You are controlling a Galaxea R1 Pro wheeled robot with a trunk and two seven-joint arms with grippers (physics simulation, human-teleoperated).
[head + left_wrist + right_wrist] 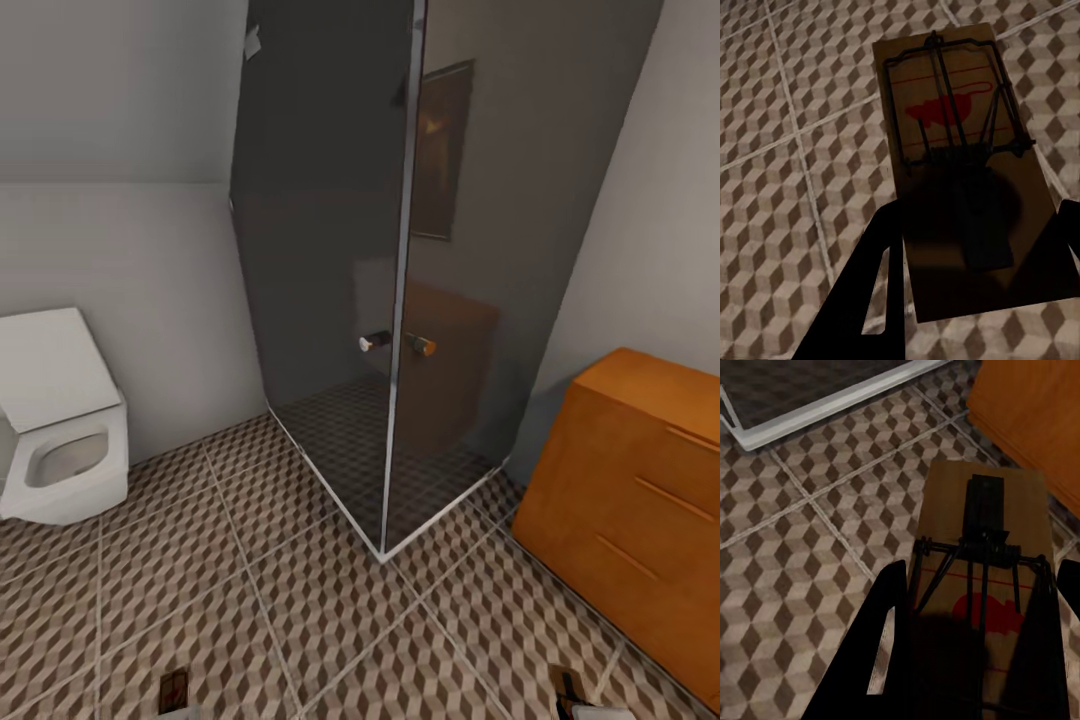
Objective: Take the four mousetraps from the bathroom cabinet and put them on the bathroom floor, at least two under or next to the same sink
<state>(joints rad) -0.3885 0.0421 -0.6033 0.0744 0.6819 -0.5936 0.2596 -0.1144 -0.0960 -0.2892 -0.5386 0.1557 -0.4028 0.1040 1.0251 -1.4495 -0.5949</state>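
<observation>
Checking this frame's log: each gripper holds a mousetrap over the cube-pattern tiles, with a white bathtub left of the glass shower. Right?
Not quite. The white fixture left of the glass shower is a toilet, as the head view shows. The left gripper and right gripper each hold a mousetrap over the tiles.

The head view looks steeply down from standing height toward the glass shower corner. Both wrist views look close down at the bathroom floor; the right wrist and head views share the cabinet.

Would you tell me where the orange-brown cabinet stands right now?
In the head view the cabinet stands at the right, against the wall beside the glass shower enclosure.
</observation>
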